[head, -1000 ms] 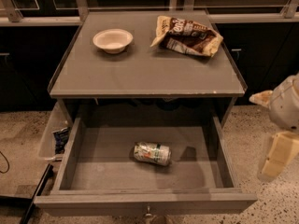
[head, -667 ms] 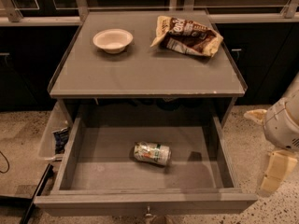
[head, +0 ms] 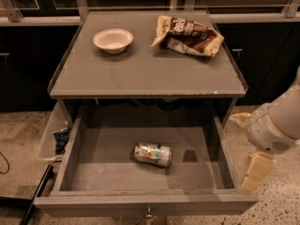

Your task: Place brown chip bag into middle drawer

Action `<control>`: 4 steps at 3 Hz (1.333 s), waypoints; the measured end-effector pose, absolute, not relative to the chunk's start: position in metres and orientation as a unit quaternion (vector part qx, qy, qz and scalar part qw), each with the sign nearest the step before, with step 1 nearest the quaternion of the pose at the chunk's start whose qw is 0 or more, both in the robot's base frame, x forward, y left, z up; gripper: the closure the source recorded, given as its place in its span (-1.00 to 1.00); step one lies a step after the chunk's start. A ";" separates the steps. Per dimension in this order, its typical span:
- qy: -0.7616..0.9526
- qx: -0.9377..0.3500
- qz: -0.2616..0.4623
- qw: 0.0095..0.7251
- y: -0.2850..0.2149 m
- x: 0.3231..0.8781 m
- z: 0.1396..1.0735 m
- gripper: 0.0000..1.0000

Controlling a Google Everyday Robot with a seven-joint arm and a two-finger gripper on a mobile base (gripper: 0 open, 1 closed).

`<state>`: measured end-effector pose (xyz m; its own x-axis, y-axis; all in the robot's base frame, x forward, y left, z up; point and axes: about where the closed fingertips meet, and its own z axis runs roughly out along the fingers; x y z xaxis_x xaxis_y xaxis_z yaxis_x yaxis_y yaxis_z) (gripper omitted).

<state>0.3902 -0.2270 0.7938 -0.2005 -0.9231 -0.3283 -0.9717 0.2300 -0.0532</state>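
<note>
The brown chip bag (head: 187,35) lies crumpled on the back right of the grey cabinet top (head: 145,74), to the right of the white bowl. The middle drawer (head: 145,175) is pulled wide open below, with its metal knob (head: 149,214) at the front edge. My gripper (head: 248,146) hangs at the right, just outside the drawer's right wall and well below the bag. Its two cream fingers (head: 255,171) stand apart and hold nothing.
A white bowl (head: 113,40) sits at the back left of the top. A small green-and-white can (head: 153,153) lies on its side in the drawer. A clear bin (head: 52,137) stands left of the cabinet. Dark cabinets line the back wall.
My arm and gripper have moved left and a little down, closer to the drawer's right wall. The bag, bowl and can have not moved.
</note>
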 end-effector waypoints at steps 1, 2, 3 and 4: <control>0.755 -0.620 0.109 0.182 -0.196 0.412 0.762 -1.00; 0.739 -0.621 0.127 0.231 -0.170 0.436 0.749 -1.00; 0.733 -0.619 0.144 0.244 -0.161 0.442 0.736 -1.00; 0.732 -0.619 0.145 0.244 -0.160 0.442 0.735 -1.00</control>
